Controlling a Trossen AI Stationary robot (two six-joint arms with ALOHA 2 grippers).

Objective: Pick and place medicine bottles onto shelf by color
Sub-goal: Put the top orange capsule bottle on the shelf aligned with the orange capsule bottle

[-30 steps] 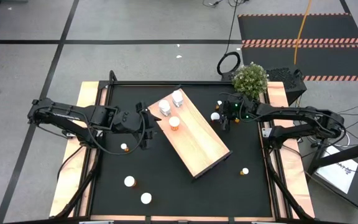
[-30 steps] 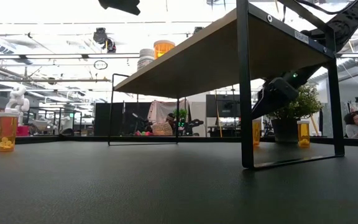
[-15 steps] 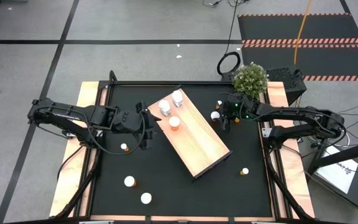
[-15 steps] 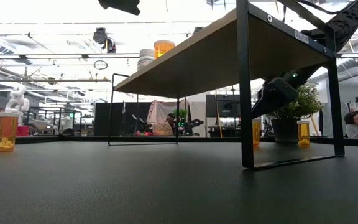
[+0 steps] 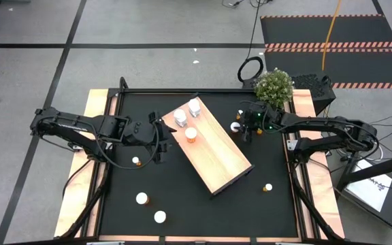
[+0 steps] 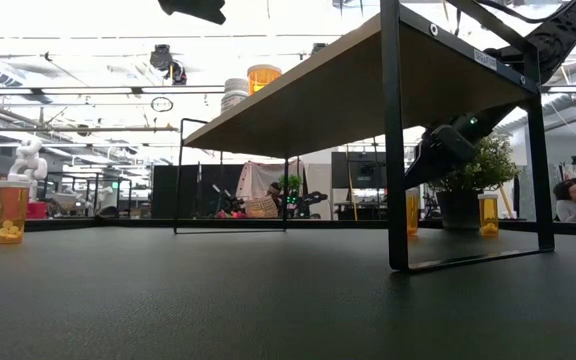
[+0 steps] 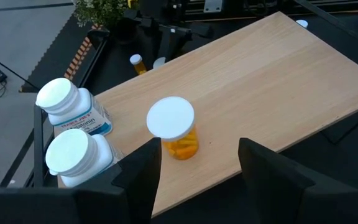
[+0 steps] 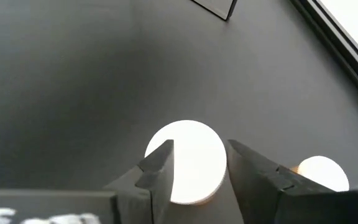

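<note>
The right gripper (image 8: pixel 197 163) hangs directly above a white-capped bottle (image 8: pixel 186 162) that stands on the black counter (image 5: pixel 203 204) near the far right end of the shelf (image 5: pixel 216 153); its fingers are spread, one at each side of the cap, with no visible clamping. A second bottle cap (image 8: pixel 319 173) sits just beside that bottle. The left gripper (image 7: pixel 197 165) waits at the left edge of the shelf, fingers apart and empty. The shelf lies diagonally across the counter on black legs. At its far end stand two white bottles (image 5: pixel 187 112) side by side and one orange bottle (image 5: pixel 190 134) close to them. Four more bottles stand on the counter: one (image 5: pixel 136 161) beside the left gripper, two (image 5: pixel 142 199) near the front edge, and one (image 5: pixel 268 186) at the right.
</note>
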